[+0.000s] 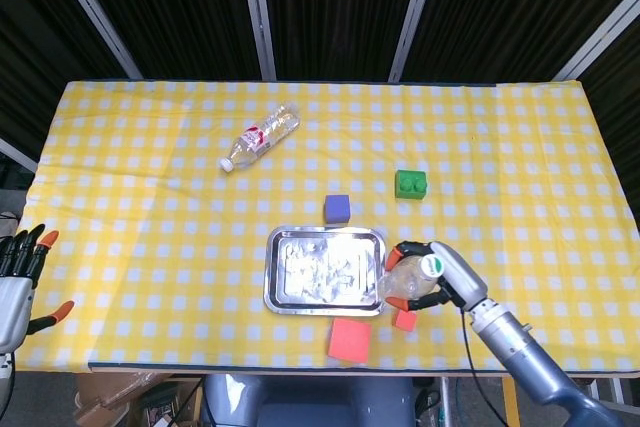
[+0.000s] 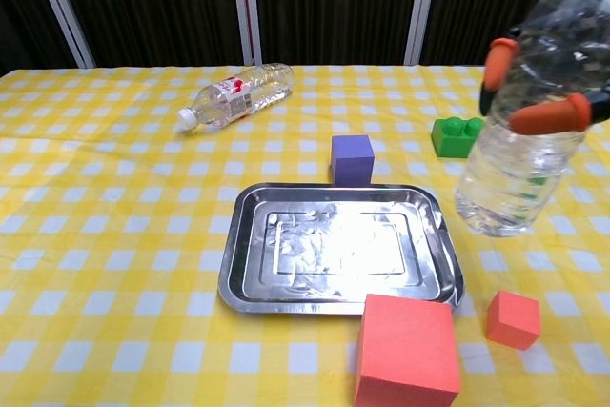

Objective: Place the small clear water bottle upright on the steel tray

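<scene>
Left hand (image 1: 15,272) idle at the table's left edge, fingers spread, holding nothing; steel tray (image 1: 282,292) centre; right hand (image 1: 425,277) grips small clear water bottle (image 2: 522,131), roughly upright, in the air just beside the tray's right rim.

The steel tray (image 2: 434,235) is polished metal, glossy, with a crinkled reflective floor. The small water bottle (image 2: 519,154) is clear, shiny plastic. A checked cloth (image 1: 140,197) with a matt weave covers the desk. The red cubes (image 2: 408,350) look matt and foam-like.
</scene>
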